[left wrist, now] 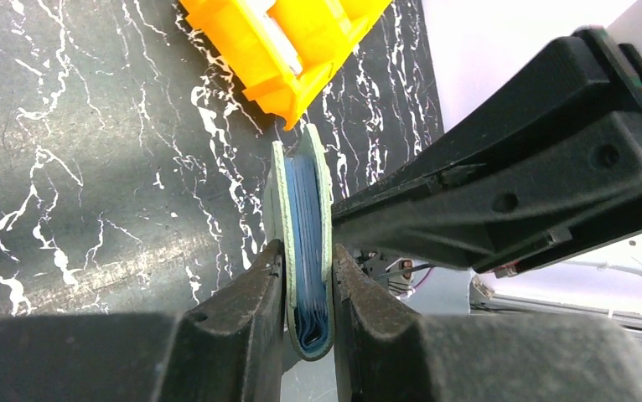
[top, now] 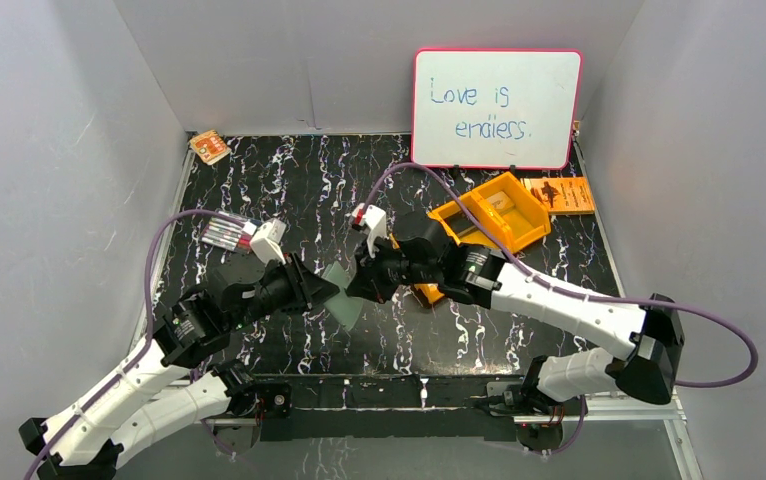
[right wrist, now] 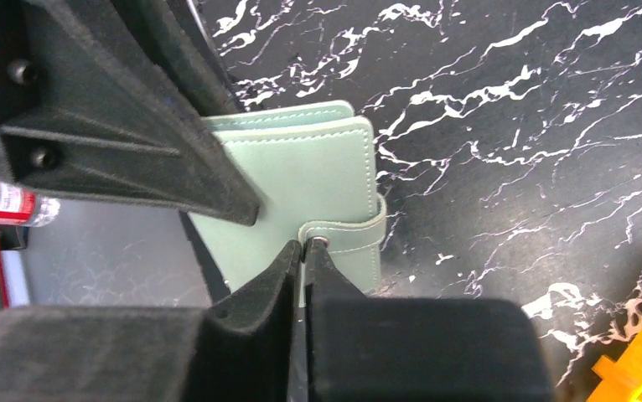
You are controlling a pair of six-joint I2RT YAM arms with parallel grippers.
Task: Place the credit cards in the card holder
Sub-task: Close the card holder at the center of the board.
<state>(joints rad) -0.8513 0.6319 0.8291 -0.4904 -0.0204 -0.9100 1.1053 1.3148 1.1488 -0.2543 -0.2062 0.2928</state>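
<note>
Zero cards loaded yet, I judge. Left tool point(left wrist: 308, 255) clamps the folded card holder point(right wrist: 301, 167) over mid-bench point(top: 289, 180), and right tool point(right wrist: 303, 251) is pinched on its snap strap. Pale credit cards point(top: 500, 203) probably lie in the far-right orange tray point(top: 451, 213), though they are too small to confirm. Unsnapping and all inserting remain.

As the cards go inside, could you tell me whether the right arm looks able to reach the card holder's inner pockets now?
Probably not. The left gripper clamps the card holder closed, its blue pockets showing only edge-on, and the right gripper is itself shut on the holder's snap strap.
</note>
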